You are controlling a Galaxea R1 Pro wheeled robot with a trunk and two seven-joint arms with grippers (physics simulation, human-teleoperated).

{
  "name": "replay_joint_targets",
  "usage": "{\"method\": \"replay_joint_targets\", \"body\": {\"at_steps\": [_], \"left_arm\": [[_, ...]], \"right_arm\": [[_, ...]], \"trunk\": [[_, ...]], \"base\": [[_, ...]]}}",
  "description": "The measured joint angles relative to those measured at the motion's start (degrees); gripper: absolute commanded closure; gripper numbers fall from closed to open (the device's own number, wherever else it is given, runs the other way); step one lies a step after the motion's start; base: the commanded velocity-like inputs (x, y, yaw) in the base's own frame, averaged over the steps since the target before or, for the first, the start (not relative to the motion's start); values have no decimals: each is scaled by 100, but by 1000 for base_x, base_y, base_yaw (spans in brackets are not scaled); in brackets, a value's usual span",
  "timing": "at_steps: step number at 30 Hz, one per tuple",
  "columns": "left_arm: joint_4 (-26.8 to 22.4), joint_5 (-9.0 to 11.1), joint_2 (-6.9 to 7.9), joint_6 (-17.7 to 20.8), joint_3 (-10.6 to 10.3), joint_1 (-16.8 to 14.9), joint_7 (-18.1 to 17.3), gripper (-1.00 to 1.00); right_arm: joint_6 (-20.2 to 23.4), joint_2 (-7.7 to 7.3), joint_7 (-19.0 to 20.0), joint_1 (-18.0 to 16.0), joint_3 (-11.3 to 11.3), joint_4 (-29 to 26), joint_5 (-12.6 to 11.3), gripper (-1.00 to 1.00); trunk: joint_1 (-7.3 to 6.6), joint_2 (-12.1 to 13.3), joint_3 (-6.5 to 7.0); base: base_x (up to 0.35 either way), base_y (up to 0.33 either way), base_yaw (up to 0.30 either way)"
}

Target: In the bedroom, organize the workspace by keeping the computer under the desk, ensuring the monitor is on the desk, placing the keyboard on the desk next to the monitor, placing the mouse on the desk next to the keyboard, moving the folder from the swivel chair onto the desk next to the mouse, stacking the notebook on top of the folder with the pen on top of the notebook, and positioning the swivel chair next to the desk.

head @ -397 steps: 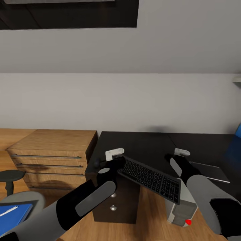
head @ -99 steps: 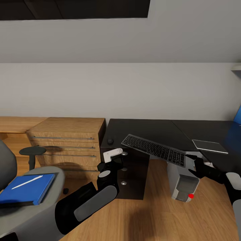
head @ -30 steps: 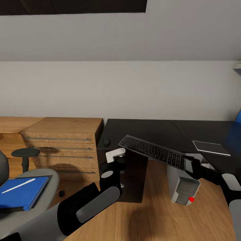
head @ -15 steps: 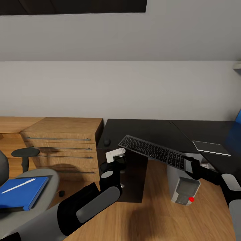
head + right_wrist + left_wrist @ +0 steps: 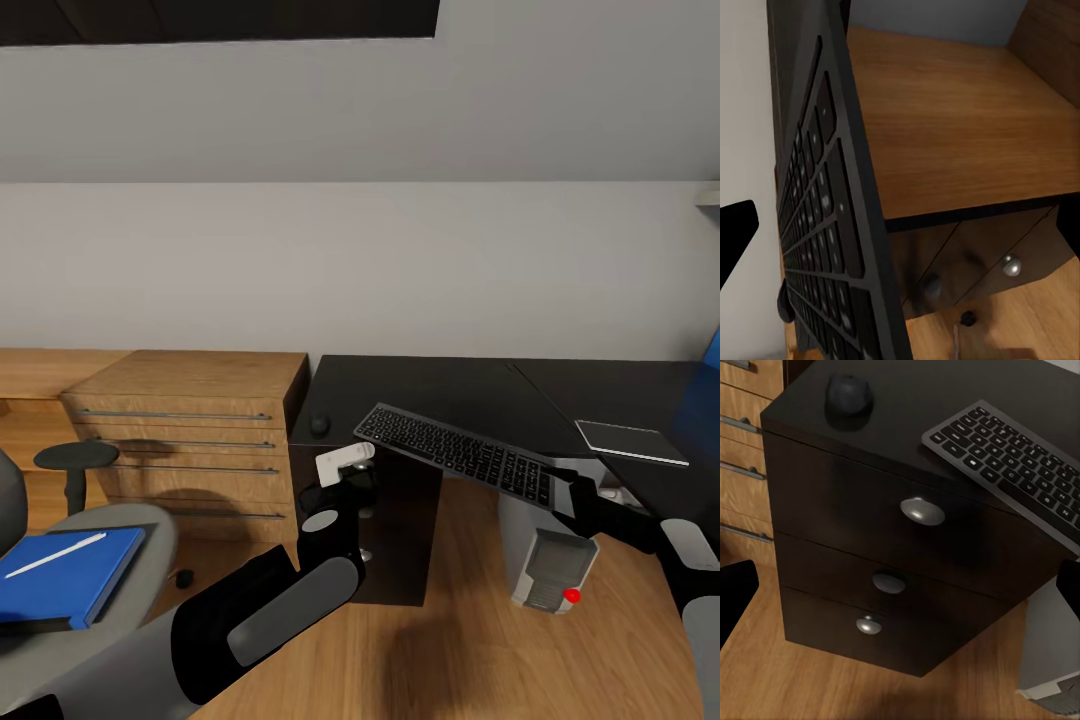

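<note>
Keyboard [image 5: 455, 453] lies tilted in my head view, one end on the black desk [image 5: 430, 385], the other overhanging beside my right gripper [image 5: 572, 492]. Against half a second ago nothing has shifted, so I judge placement unfinished. Whether that gripper pinches the keyboard's corner or stands just clear, I cannot tell. The mouse [image 5: 319, 425] sits on the desk corner. The blue folder [image 5: 62, 577], a white pen [image 5: 52, 555] on it, lies on the swivel chair [image 5: 120, 560]; the computer [image 5: 545, 565] stands under the desk.

Left wrist view: the desk's three drawers are closed, contents hidden; my left gripper [image 5: 900, 592] is spread wide, holding nothing.

Right wrist view: the keyboard appears edge-on, close.
</note>
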Motion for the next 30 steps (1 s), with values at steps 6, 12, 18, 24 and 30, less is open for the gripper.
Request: {"method": "replay_joint_targets", "body": {"at_steps": [6,12,18,24,30], "left_arm": [[0,3,0,0,0,0,-3,-100],[0,5,0,0,-8,0,-7,-100],[1,8,0,0,-10,0,-7,-100],[3,9,0,0,-15,0,-7,-100],[1,9,0,0,-17,0,-7,-100]], "right_arm": [[1,1,3,0,9,0,6,-100],[9,1,5,0,34,-3,3,-100],[10,0,5,0,41,-8,7,-100],[17,0,5,0,42,-2,4,-100],[25,1,5,0,42,-1,0,-100]], "trunk": [[0,0,0],[-109,199,89],[-110,201,90],[-110,201,90],[-110,201,90]], "base": [[0,0,0],[0,0,0],[0,0,0],[0,0,0],[0,0,0]]}}
